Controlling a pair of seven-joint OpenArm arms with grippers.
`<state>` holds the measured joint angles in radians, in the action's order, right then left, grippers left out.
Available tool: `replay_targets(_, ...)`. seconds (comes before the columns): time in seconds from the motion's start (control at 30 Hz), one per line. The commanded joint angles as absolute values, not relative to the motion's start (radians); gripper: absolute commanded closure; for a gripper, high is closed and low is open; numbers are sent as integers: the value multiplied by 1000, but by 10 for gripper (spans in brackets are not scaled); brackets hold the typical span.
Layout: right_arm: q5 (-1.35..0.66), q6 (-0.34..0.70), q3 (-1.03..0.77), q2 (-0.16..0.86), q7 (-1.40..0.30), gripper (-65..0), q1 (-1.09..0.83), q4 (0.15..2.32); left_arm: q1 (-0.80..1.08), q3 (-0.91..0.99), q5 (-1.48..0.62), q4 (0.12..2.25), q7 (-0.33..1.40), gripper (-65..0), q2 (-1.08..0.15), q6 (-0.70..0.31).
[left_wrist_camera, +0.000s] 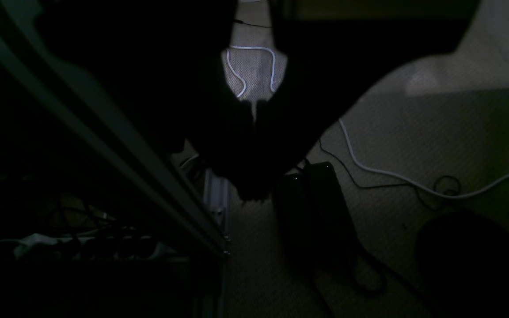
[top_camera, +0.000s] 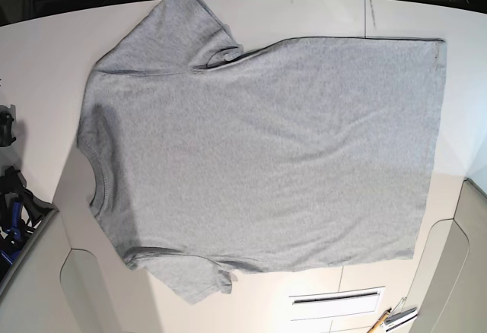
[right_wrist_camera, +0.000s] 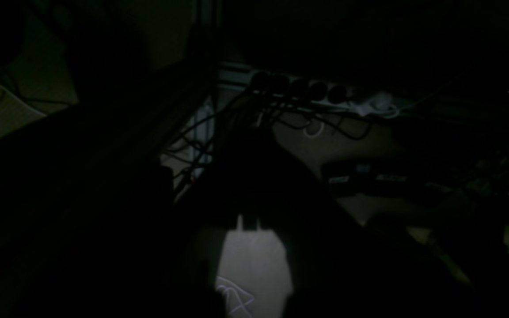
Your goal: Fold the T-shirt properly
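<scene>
One T-shirt [top_camera: 259,154] lies spread flat on the white table [top_camera: 46,67], plain side up, collar toward the base view's left and hem toward its right. Folding has not begun. A good first step would likely pinch one sleeve edge and the matching hem corner together, then carry them evenly across. Neither end effector shows clearly: both wrist views are too dark to tell their state. Below, dim carpet and a white cable [left_wrist_camera: 413,179] appear.
</scene>
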<state>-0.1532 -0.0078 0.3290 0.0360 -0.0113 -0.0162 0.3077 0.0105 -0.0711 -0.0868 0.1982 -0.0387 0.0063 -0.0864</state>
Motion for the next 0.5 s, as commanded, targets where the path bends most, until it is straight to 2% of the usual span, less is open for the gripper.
replay_targets(0.0, -157, -13, 327, 38, -1, 0, -9, 315, 6, -73, -85, 204, -49, 0, 14, -91)
replay_targets(0.47, -157, -12, 327, 39, -1, 0, -10, 315, 9, -73, -85, 204, -56, 0, 13, -91)
